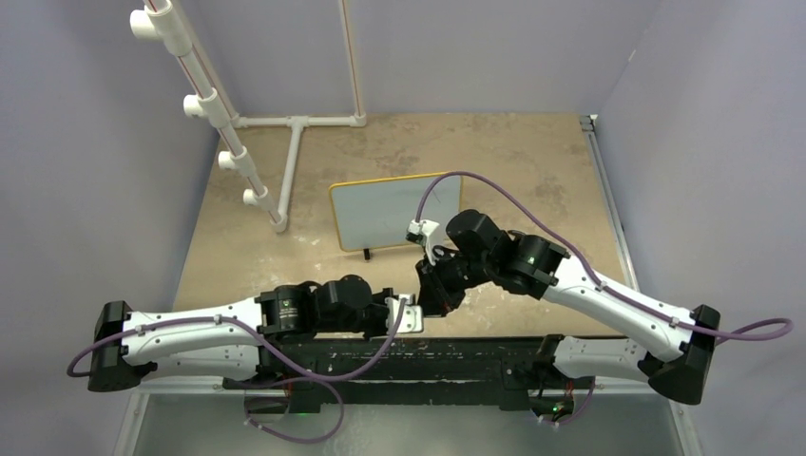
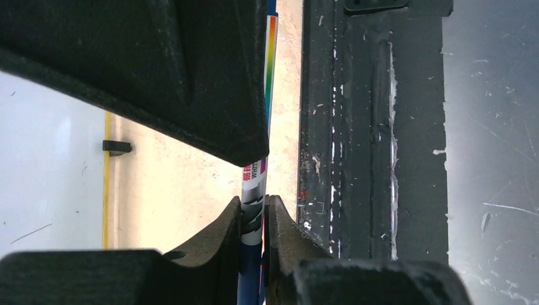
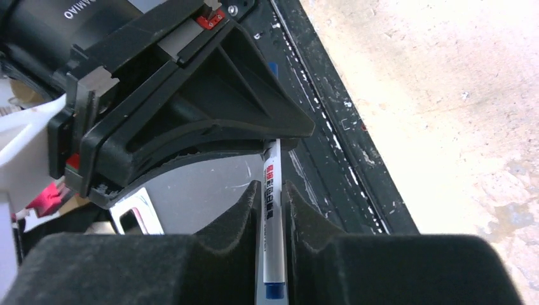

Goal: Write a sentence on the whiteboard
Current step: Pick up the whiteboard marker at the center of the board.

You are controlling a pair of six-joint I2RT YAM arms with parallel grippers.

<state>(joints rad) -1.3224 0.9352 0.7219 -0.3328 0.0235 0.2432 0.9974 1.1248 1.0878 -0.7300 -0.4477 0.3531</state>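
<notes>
Left tool (image 2: 254, 213) is clamped on a slim white-and-blue marker pen with a rainbow-striped label (image 2: 253, 190). The right tool (image 3: 270, 194) is pinched shut on the same pen further along its barrel. The two meet nose to nose just over the black rail (image 1: 475, 347) at the near edge of the tan table (image 1: 532, 161). Holding one pen from both ends suggests either pulling its cap off or passing it across for a better writing grip; I cannot tell which. The small white whiteboard with a thin yellow-orange frame (image 1: 380, 214) stands propped on its black feet (image 1: 367, 254) mid-table, facing the arms. It sits beyond both tools and clear of them, with no writing visible on its face, so the sentence looks not yet begun.
</notes>
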